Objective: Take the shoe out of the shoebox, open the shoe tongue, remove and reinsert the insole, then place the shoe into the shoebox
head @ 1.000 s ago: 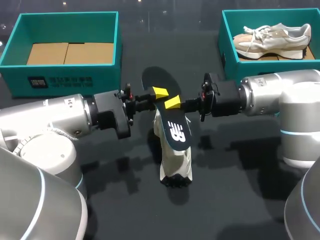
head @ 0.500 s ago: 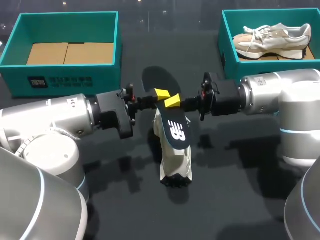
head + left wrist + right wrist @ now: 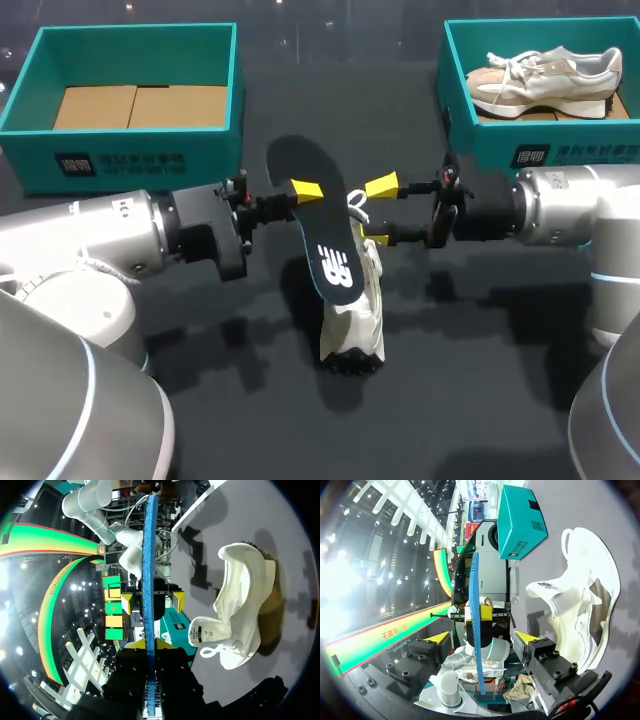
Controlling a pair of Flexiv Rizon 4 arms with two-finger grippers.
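A white shoe (image 3: 352, 320) stands on the dark table at the middle, heel toward the front, tongue pulled up. Above it hangs the insole (image 3: 320, 220), black on top and blue underneath, slanted with its far end raised. My left gripper (image 3: 305, 192) is shut on the insole's edge from the left. In the left wrist view the insole (image 3: 148, 555) runs edge-on between my gripper's (image 3: 148, 645) tips, and the shoe (image 3: 240, 605) lies beside it. My right gripper (image 3: 375, 210) stands open just right of the insole, not touching it. In the right wrist view the insole (image 3: 475, 595) sits ahead of the open gripper (image 3: 482, 640).
A teal box (image 3: 150, 160) lined with cardboard stands at the back left. Another teal box (image 3: 490, 150) at the back right holds a second pale shoe (image 3: 545, 75). My two arms lie across the table's middle band.
My right gripper has opened, let go of the insole and drawn back to the right. The left gripper has kept hold and carried the insole a little left and up.
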